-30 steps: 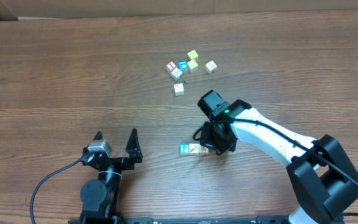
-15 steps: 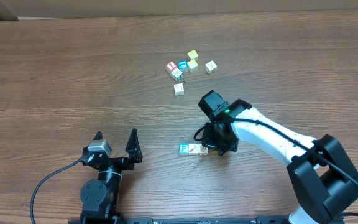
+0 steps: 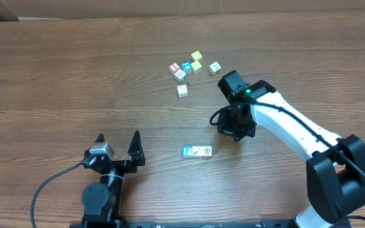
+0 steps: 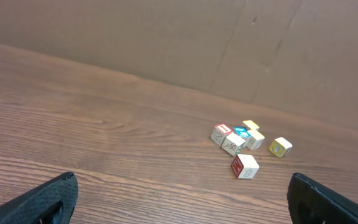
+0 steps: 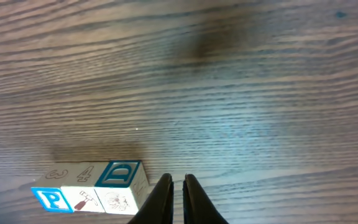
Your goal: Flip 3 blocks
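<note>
Right tool point(image 5: 178, 194): only finger ends show, rest cut off by bottom edge of wrist view; from overhead, hidden under own wrist housing. Left tool point(image 4: 182, 190): just two tips at bottom corners (body out of frame). Blocks point(image 3: 197, 151): most face marks too small to read from overhead. Far cubes point(image 4: 244, 140): pictures unreadable.

Bright, even light from above falls on the table point(image 3: 75, 69), with only a small soft shadow beneath the right arm point(image 3: 284, 123) and a sharp overhead view. The right wrist view shows a pale bluish sheen on the wood right of centre, a blurred dark patch near the top, and the right hand point(image 5: 178, 190) soft at the bottom edge. The left wrist view is slightly hazy, its dark fingers point(image 4: 42, 202) out of focus.
</note>
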